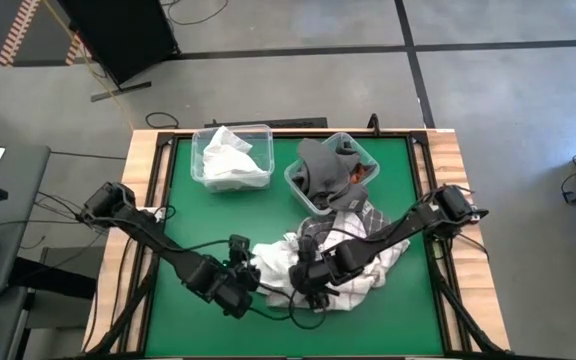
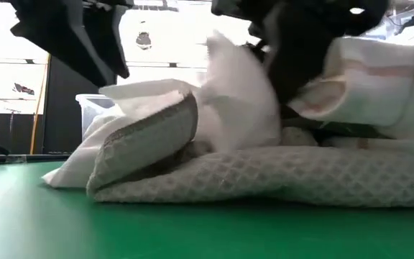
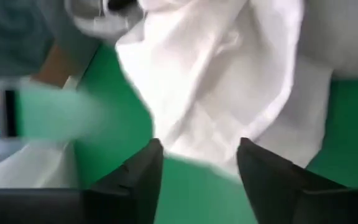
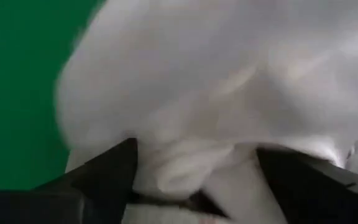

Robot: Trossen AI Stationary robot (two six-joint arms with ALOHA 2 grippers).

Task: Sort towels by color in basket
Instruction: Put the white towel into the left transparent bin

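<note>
From above I see a green tabletop (image 1: 183, 300) with a heap of towels (image 1: 333, 262) near its centre, toward five o'clock. The heap mixes white, light grey and checked cloth. My left claw (image 1: 236, 297) sits at the heap's eight o'clock edge, its fingers (image 3: 138, 180) apart with a white towel (image 3: 216, 93) just ahead of them, not clamped. My right claw (image 1: 311, 291) presses down onto the heap from the three o'clock side, its fingers (image 4: 104, 177) spread wide with white cloth bunched between them; I cannot tell whether it grips anything. At twelve o'clock stand two clear bins: the left bin (image 1: 232, 157) holds white towels, the right bin (image 1: 332, 170) holds dark grey towels with a bit of orange showing. From table height, a quilted light grey towel (image 2: 264, 176) lies under the folded white ones.
</note>
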